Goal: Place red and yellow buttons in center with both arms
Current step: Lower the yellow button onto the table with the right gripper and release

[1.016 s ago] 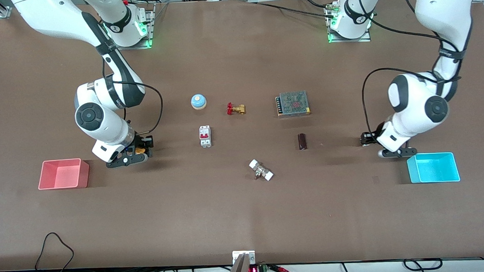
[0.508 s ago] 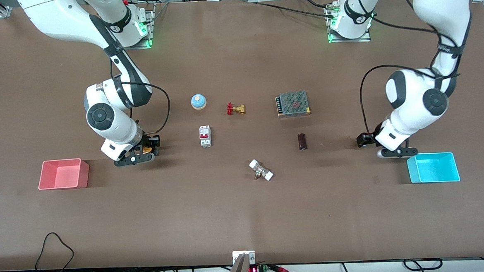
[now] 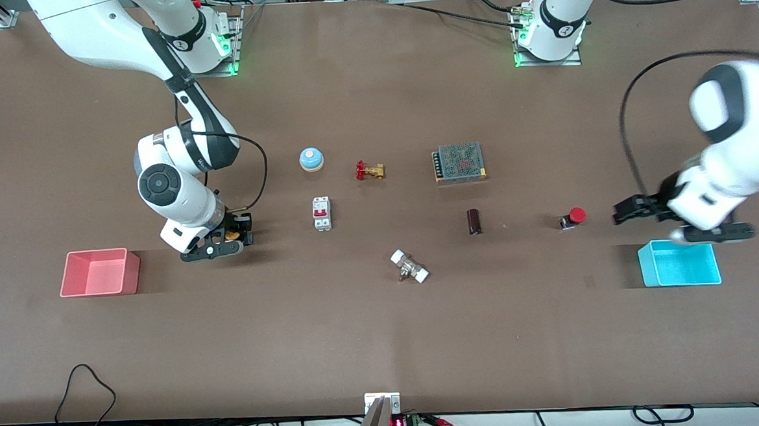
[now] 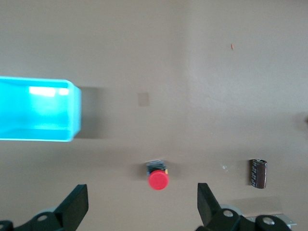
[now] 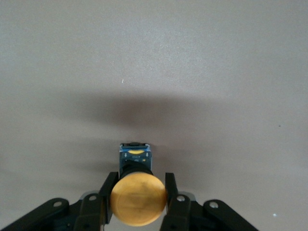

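Observation:
The red button [image 3: 573, 216] stands on the brown tabletop between a dark cylinder and the cyan tray, free of any gripper. It also shows in the left wrist view [image 4: 158, 179]. My left gripper [image 3: 627, 211] is open and empty, up over the table beside the cyan tray, toward the left arm's end from the button; its jaws [image 4: 142, 207] stand wide apart. My right gripper [image 3: 230, 232] is opening around the yellow button [image 5: 138, 199], low over the table between the pink tray and the white breaker; the orange-yellow cap [image 3: 230, 235] peeks out there.
A pink tray [image 3: 100, 272] and a cyan tray [image 3: 679, 262] sit at the table's two ends. In the middle lie a blue bell [image 3: 311, 159], red-handled valve [image 3: 369, 170], power supply [image 3: 459, 163], white breaker [image 3: 322, 213], dark cylinder [image 3: 474, 221] and white-ended fitting [image 3: 409, 266].
My left gripper let go of the red button, which now stands on the table, and drew away toward the left arm's end. My right gripper carried the yellow button slightly toward the middle.

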`<state>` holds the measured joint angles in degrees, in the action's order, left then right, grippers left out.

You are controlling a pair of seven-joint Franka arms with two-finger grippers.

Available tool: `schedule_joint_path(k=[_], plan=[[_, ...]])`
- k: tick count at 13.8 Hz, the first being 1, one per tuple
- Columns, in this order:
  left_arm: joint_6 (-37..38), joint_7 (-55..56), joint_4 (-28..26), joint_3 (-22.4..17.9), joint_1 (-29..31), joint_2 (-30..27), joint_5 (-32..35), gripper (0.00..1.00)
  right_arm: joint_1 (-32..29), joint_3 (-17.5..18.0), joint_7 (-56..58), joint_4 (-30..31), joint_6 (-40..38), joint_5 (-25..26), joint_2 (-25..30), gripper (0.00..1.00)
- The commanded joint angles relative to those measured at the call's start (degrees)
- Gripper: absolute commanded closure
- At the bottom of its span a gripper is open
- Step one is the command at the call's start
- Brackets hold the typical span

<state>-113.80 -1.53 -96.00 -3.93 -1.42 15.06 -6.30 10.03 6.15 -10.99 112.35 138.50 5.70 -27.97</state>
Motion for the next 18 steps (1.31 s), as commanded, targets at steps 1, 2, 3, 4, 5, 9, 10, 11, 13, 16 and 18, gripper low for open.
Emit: schedule_joint_path(k=[1,2,3,4,5,9,10,11,13,16,18], plan=[[3.32,-0.4,4.77,-0.29,0.1,-1.25,2.26,0.0,0.34,-0.17,-1.31,0.5,0.99,0.81,0.02,0.51],[4.28,-0.4,4.69,-0.29,0.27,-2.74,2.26,0.0,0.34,-0.26,-1.31,0.42,0.99,0.72,0.02,0.5],[6.46,-0.31,4.95,-0.11,0.62,-3.89,2.26,0.0,0.43,-0.26,-2.09,0.33,0.9,0.72,0.2,0.41],[9.44,0.03,5.3,-0.11,0.72,-4.86,2.17,0.0,0.43,-0.17,-2.97,-0.02,0.72,0.72,0.55,0.39],[12.35,1.43,6.08,0.24,0.72,-5.57,2.26,0.0,0.52,-0.17,-3.59,-0.37,0.72,0.72,0.73,0.29],[17.91,2.33,5.92,0.68,0.63,-9.6,2.61,0.0,0.61,0.01,-4.21,-1.86,0.11,0.02,2.39,0.0],[18.26,2.06,5.92,0.59,0.72,-10.22,2.7,0.0,0.61,0.01,-4.21,-2.83,-1.63,-0.5,3.88,0.0],[18.26,2.06,6.44,0.42,0.72,-10.23,2.7,0.0,0.69,0.01,-4.21,-5.01,-5.74,-0.95,5.63,0.0],[19.32,0.14,6.97,0.07,0.72,-10.06,2.7,0.0,0.0,-0.08,-3.77,-11.59,-16.88,-3.14,9.85,0.0],[20.28,0.3,7.06,-0.11,0.8,-10.14,2.7,0.0,-5.18,-0.52,-0.63,-18.02,-30.88,-3.59,17.15,0.0],[22.47,1.96,7.15,0.06,0.72,-10.23,2.7,0.0,-6.95,-3.49,5.25,-22.59,-38.18,-3.5,18.74,0.0]])
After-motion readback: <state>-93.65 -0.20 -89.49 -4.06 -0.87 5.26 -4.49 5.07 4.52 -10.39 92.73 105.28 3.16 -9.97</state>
